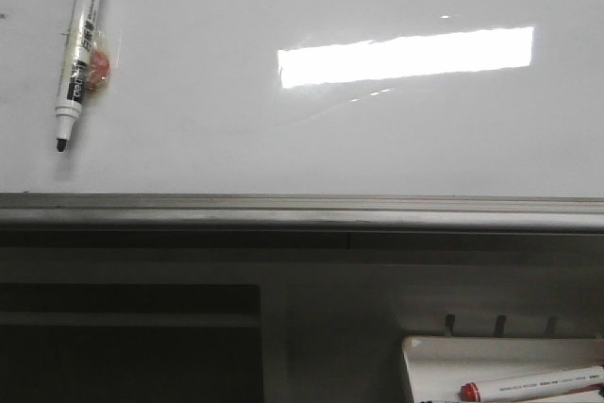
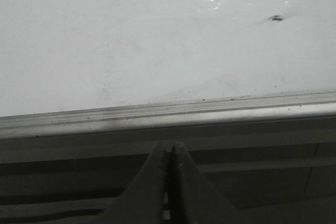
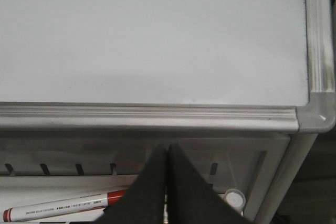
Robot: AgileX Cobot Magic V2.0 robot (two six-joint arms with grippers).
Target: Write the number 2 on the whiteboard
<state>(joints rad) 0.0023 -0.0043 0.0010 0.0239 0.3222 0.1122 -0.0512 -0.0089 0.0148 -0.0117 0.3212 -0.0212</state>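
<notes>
The front view shows one whiteboard [image 1: 283,139] carrying no drawn digit, one black marker [image 1: 77,52] lying on it, and one red-capped marker [image 1: 533,385] in one white tray [image 1: 415,365] below the grey rail [image 1: 302,212]. In the left wrist view the left gripper [image 2: 169,153] has its fingers pressed together on nothing, just short of the rail, bare board beyond. In the right wrist view the right gripper [image 3: 167,153] is likewise closed and empty, the red-capped marker beside it, one white cap [image 3: 233,199] on its other side, the board's corner [image 3: 317,116] near.

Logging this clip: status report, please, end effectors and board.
Left end effector shut, empty. Right end effector shut, empty. Whiteboard blank, no 2 yet. Black marker lies uncapped on it; red marker in tray.
</notes>
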